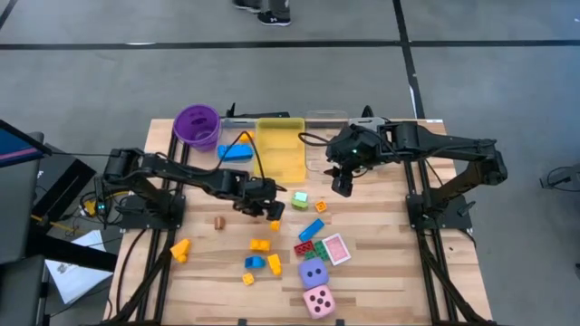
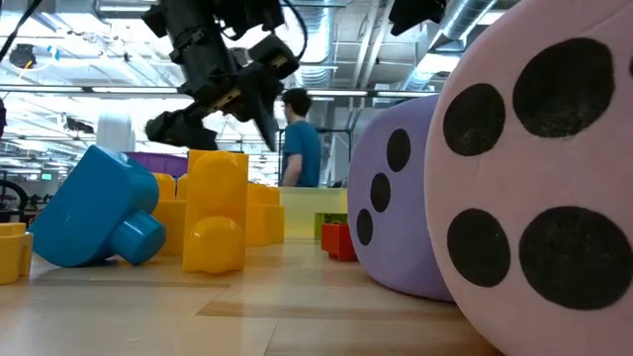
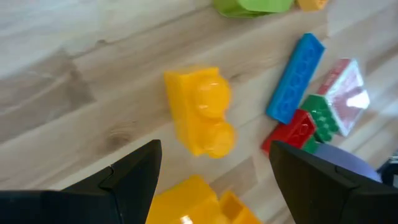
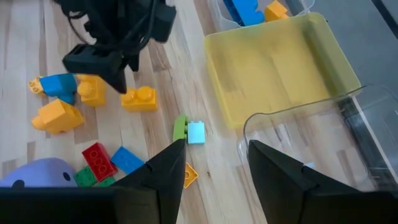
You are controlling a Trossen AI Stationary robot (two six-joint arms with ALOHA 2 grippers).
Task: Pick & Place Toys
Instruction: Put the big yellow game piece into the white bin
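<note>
My left gripper (image 1: 272, 215) is open and hangs over a yellow two-stud brick (image 3: 200, 118), which lies on the table just beyond its fingertips (image 3: 134, 171). A second yellow brick (image 3: 193, 202) lies nearer, between the fingers. A long blue brick (image 3: 295, 78), red and green bricks (image 3: 298, 127) and a pink-backed card (image 1: 336, 249) lie to the right. The purple die (image 1: 314, 273) and pink die (image 1: 318, 302) sit near the front edge. My right gripper (image 1: 341, 188) is open and empty, above the table next to the clear tray (image 4: 311, 137).
A yellow tray (image 1: 281, 149), the clear tray (image 1: 324, 136) and a purple cup (image 1: 197, 125) stand along the far edge, with a blue brick (image 1: 236, 151) beside the cup. A green-and-blue brick (image 4: 189, 132) lies between the arms. More yellow and blue bricks (image 1: 263, 263) lie front centre. A person (image 2: 300, 138) stands behind.
</note>
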